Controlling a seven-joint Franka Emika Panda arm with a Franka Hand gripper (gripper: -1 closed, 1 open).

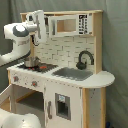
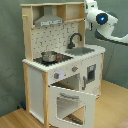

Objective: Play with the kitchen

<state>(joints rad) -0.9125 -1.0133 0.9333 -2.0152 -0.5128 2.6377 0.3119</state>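
White plastic casing is most of what you see of the gripper, raised at the upper shelf of the tall white and light-wood toy kitchen; whether its jaws stand wide or narrow, you cannot tell. In the second exterior view only the arm's white joint with a blue light shows at the top right corner, and the gripper is hidden behind it.

On the black stovetop sits a small metal pot; what it holds you cannot make out. Beside it lies the grey sink, with nothing visible in it, under the curved black faucet. Above, the grey range hood hangs over the white tiled backsplash.

Below the knobs, the windowed oven door hangs open, swung outward to the side in the second exterior view. The kitchen stands on a wooden floor against a grey-green curtain. The arm's white base is cut off at the first exterior view's lower left.
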